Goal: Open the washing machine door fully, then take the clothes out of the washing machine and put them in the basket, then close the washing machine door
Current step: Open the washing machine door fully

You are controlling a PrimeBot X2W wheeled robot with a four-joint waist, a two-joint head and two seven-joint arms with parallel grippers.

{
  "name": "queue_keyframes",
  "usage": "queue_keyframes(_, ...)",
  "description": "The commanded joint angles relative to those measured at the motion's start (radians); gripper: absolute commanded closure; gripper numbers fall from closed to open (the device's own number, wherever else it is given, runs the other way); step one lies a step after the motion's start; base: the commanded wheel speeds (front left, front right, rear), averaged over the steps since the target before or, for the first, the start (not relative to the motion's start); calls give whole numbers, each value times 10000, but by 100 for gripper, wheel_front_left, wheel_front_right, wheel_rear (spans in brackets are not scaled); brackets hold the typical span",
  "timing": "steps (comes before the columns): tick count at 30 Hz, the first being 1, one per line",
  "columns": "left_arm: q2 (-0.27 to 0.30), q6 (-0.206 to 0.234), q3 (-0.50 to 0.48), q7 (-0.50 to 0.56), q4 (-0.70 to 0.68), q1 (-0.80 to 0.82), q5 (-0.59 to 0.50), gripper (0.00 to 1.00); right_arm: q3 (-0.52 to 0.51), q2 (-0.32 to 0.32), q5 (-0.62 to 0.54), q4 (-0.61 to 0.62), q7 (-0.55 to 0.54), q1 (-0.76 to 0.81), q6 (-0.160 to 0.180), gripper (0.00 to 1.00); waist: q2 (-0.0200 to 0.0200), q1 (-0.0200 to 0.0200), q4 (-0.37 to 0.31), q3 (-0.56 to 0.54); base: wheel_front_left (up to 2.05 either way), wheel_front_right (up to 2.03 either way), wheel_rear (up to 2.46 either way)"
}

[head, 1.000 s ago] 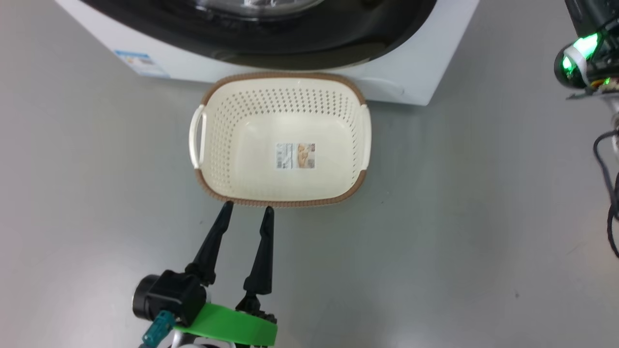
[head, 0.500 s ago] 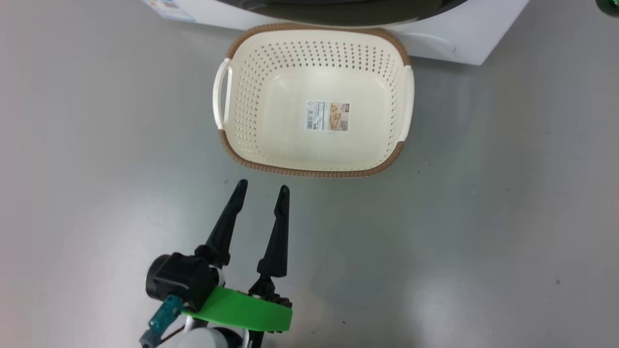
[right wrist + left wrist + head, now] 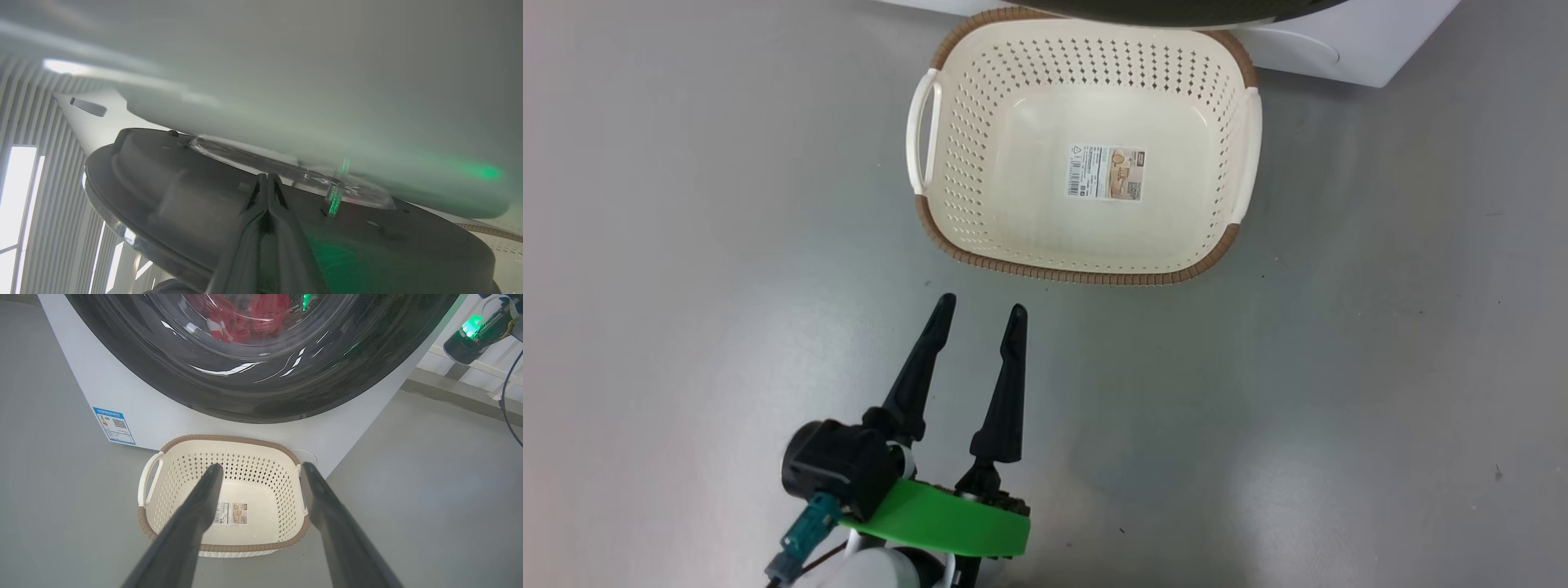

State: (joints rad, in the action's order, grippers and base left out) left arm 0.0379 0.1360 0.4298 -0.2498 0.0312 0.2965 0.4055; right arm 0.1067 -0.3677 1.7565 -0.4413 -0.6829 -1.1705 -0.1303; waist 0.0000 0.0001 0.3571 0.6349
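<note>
Jaws: left gripper point(image 3: 981, 304) spread wide and empty, above bare floor just short of the basket point(image 3: 1078, 276). Right gripper point(image 3: 267, 176) is pinched shut on nothing, tips laid along the washing machine door point(image 3: 253, 396). Door is partly open; the clothes point(image 3: 265, 312) sit behind its glass. Basket stands empty below the door, against the washing machine point(image 3: 135, 404), presumably so garments drop straight in.
</note>
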Motion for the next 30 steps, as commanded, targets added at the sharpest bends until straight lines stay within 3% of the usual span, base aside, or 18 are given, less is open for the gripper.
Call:
queue_keyframes(1, 123, 96, -236, -120, -289, 83, 73, 0, 67, 298, -102, 294, -187, 53, -4, 100, 0, -1, -1, -66, 0, 0, 0)
queue_keyframes(30, 123, -332, -654, -120, 149, -612, -450, 0, 195, 1530, -869, 1295, -973, 2768, -4, 100, 0, -1, -444, -1983, 0, 0, 0)
